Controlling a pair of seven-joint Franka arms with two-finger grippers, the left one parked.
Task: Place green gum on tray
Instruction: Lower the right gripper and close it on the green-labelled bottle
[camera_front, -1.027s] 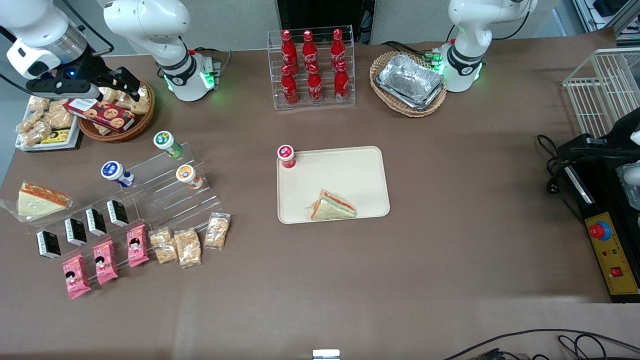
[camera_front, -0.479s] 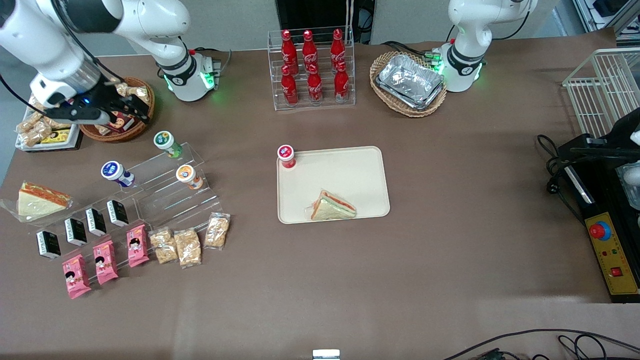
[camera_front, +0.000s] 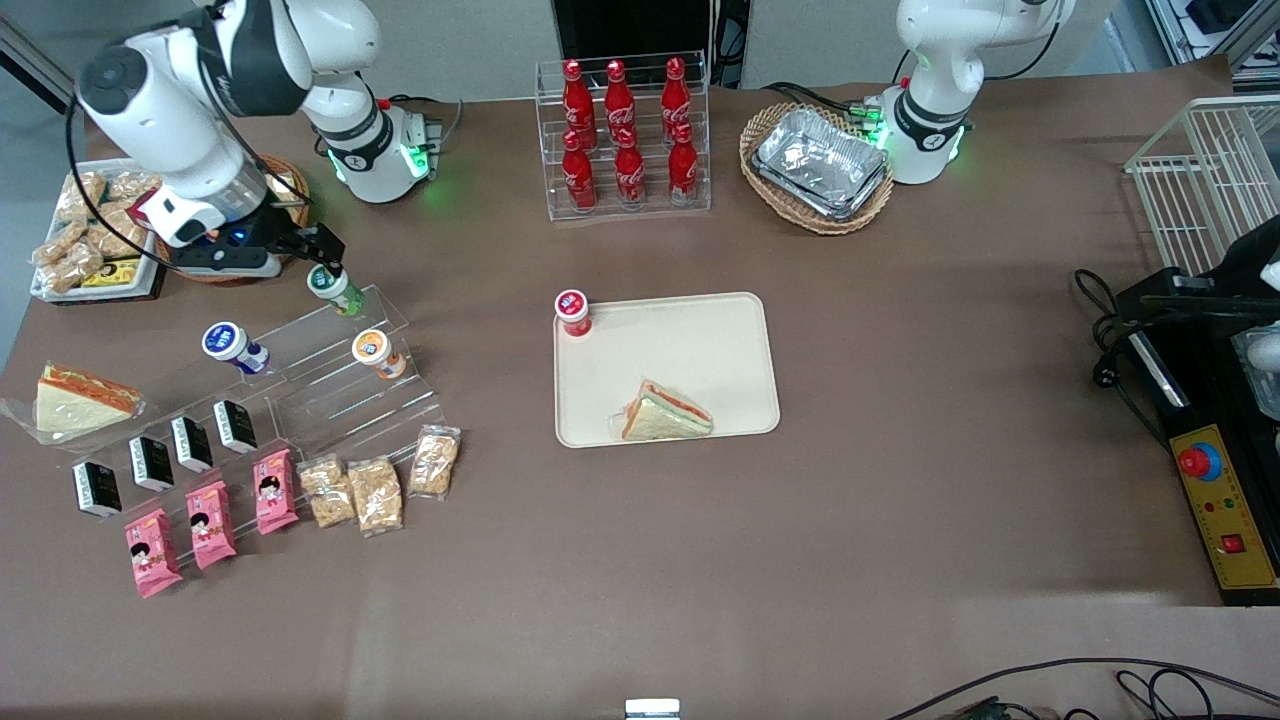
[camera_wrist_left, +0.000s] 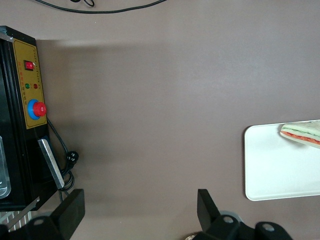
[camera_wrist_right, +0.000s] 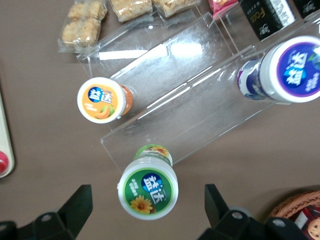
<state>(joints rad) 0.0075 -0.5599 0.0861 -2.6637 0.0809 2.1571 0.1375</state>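
The green gum (camera_front: 339, 289) stands on the top step of a clear acrylic stand (camera_front: 345, 385); its green lid (camera_wrist_right: 148, 189) carries a sunflower label. My right gripper (camera_front: 323, 256) hangs open just above it, with the lid between the two black fingers (camera_wrist_right: 80, 202) and a clear gap on each side. In the front view a finger hides part of the lid. The beige tray (camera_front: 700, 340) lies at mid-table, toward the parked arm's end from the stand; its corner also shows in the left wrist view (camera_wrist_left: 270, 170).
An orange-lidded bottle (camera_front: 374, 352) and a blue-lidded bottle (camera_front: 229, 344) share the stand. A red-lidded bottle (camera_front: 573, 311) and a sandwich (camera_front: 666, 412) sit on the tray. Snack packs (camera_front: 378, 490) lie in front of the stand. A wicker basket (camera_front: 285, 215) sits under the arm.
The right arm has moved almost straight down, bringing the gripper down over the green gum. The bottles and tray have not moved.
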